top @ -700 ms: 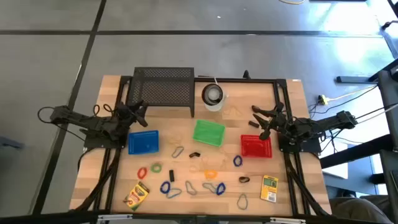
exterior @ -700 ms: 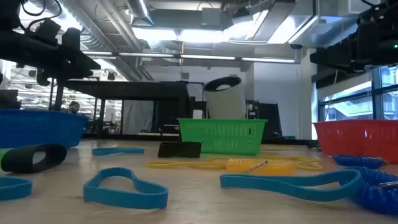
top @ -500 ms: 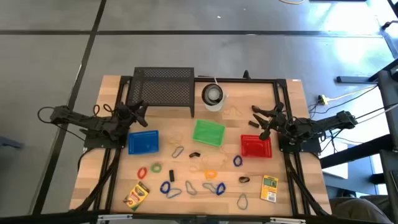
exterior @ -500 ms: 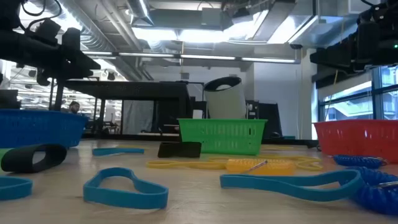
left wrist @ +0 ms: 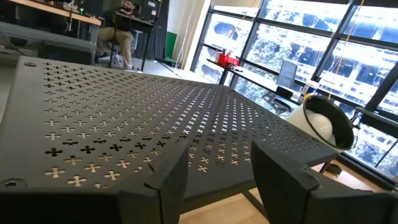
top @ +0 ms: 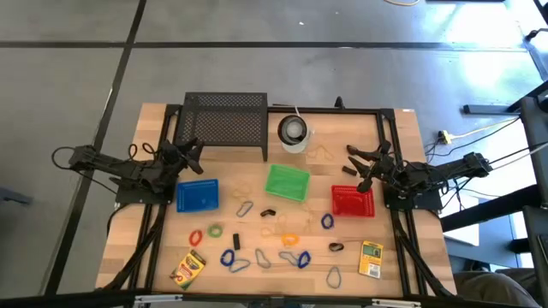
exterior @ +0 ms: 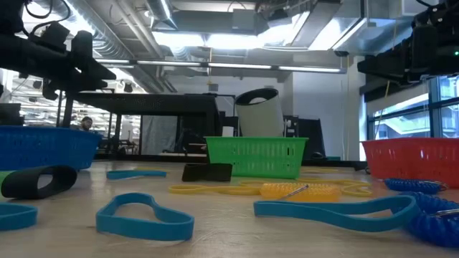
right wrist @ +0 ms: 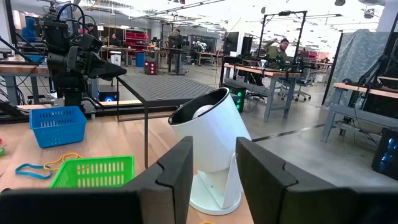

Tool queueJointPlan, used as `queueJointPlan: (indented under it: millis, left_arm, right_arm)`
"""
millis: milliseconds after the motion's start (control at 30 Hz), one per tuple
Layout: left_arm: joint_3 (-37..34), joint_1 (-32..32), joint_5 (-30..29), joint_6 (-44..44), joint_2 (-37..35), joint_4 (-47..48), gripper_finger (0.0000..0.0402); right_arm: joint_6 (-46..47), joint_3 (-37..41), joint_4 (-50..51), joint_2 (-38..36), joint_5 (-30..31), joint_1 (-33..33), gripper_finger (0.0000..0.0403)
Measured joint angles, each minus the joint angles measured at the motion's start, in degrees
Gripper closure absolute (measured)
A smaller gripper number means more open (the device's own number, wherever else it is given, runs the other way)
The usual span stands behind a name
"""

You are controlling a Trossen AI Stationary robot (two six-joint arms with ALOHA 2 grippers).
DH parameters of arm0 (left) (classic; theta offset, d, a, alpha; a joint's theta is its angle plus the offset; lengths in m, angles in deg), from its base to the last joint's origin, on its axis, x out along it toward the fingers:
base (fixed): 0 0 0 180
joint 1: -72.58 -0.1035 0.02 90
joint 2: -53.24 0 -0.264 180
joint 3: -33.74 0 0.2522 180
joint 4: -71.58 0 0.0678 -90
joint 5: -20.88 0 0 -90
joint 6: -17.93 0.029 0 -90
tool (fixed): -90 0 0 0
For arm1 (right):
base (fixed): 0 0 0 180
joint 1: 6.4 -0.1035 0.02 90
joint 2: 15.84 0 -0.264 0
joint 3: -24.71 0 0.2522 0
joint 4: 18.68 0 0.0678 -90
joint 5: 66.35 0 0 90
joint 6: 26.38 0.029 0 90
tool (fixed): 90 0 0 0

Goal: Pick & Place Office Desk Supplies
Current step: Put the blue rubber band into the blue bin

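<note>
Pale wood-grain table [top: 128, 214], rectangular, dark frame rails running down both sides. Black perforated metal rack [top: 224, 125] at the far edge, flat top punched with small cross-shaped holes. White rounded cup-like container [top: 293, 131] just beside the rack, smooth and tilted in the right wrist view.

Three slatted plastic baskets in a row across the middle: blue basket [top: 197, 196] at left, green basket [top: 287, 182] at centre, red basket [top: 352, 202] at right. All apart from one another.

Left gripper [top: 190, 152] raised near the rack's left corner, above the blue basket; blunt dark fingers spread, nothing between them. Right gripper [top: 357, 167] raised just past the red basket, facing the white container; fingers likewise parted and empty.

Two yellow-green crayon boxes, flat cardboard: one [top: 187, 269] at near left, lying askew; the other [top: 371, 258] at near right.

Loose supplies [top: 261, 244] scattered across the near half, between and in front of the baskets: thin flexible loops in blue, green, orange, red, grey; a blue loop [exterior: 145, 217] flat on the wood; a coiled blue piece [exterior: 437, 215] at right; small black clip [top: 269, 212] near the green basket.
</note>
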Motion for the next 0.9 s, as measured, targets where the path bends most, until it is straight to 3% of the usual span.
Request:
queueJointPlan:
  millis: [900]
  left_arm:
    - [0.0,0.0,0.27,0.0,0.02,0.0,0.0233]
  right_arm:
    - [-0.09,0.0,0.02,-0.02,0.0,0.0,0.028]
